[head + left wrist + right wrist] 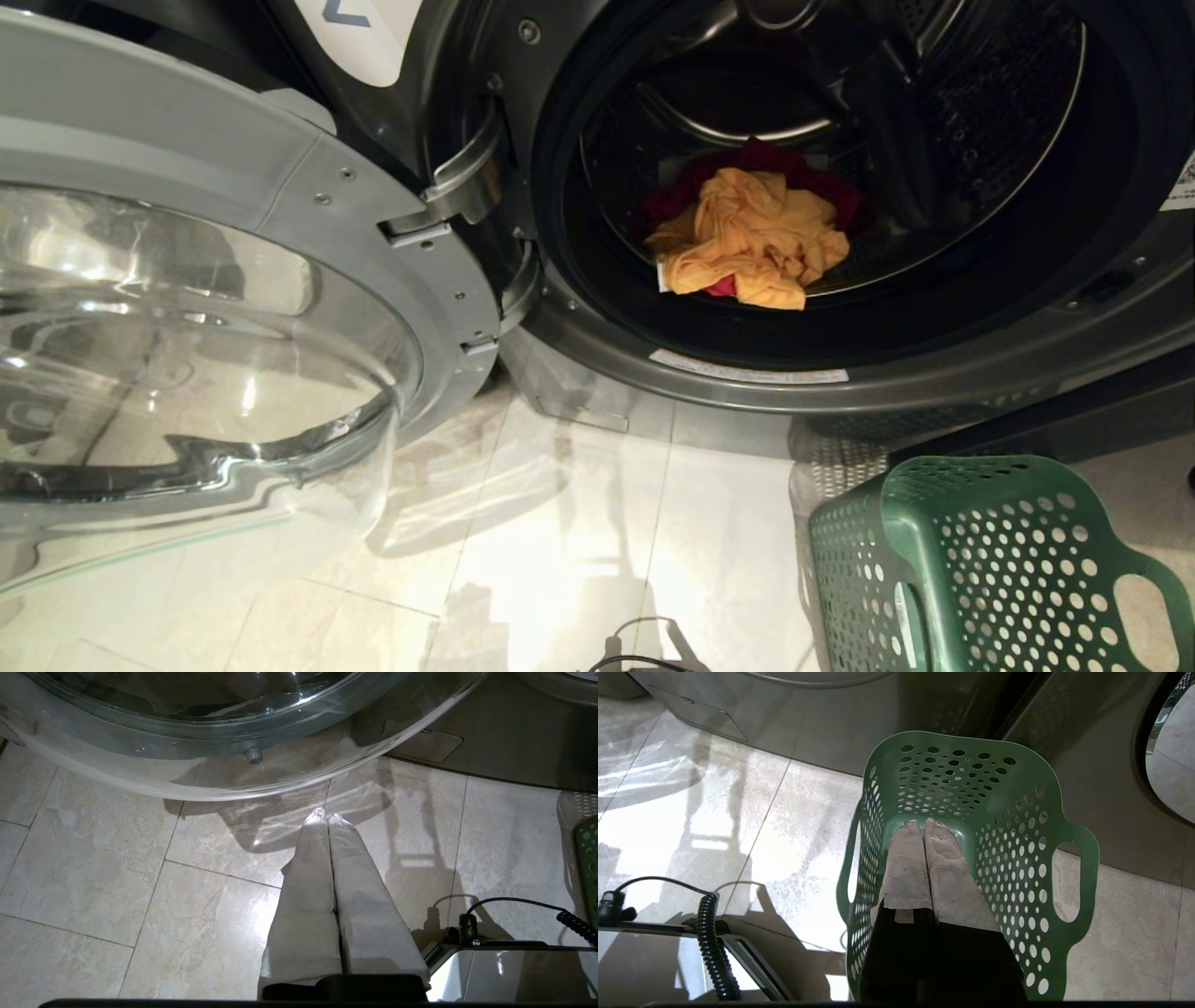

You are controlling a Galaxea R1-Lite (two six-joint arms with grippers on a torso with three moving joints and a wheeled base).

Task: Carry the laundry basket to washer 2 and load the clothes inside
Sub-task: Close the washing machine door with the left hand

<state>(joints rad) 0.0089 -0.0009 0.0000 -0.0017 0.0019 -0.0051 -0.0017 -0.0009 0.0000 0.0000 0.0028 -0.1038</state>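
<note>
The laundry basket (990,560), green perforated plastic with looped handles, stands empty on the tile floor (560,523) before washer 2 (934,364). The clothes (752,233) lie in the drum. Left gripper (327,817) and right gripper (923,823): fingers pressed together, empty.

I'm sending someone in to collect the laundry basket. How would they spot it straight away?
Find the washer with its round door swung open and clothes in the drum. On the tiled floor just in front of it, to the right of the opening, stands the basket: the only green thing there, plastic, full of round holes, with looped handles, and empty.
</note>
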